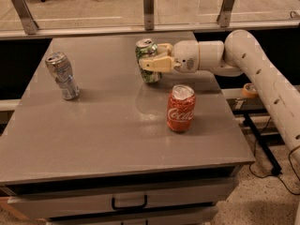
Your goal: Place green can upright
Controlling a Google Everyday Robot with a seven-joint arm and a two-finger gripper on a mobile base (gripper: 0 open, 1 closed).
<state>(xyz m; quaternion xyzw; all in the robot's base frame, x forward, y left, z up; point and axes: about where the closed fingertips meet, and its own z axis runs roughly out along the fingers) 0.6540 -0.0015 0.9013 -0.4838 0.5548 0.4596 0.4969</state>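
- Cream two-finger gripper (146, 63) opens around the green-and-white aluminium drink can (150, 75), roughly upright, near the grey table's (103, 125) far edge, right of centre.
- Seemingly the placing step; next, finish letting go, then back away.

light: warm, moderate, from overhead | glare: pale sheen on table (93, 130) left of red can (181, 108); bright spots on can tops | shadows: soft, short beside silver can (62, 76), under gripper (152, 63) opening around green can (146, 51) at table's far middle | dark: below table edge
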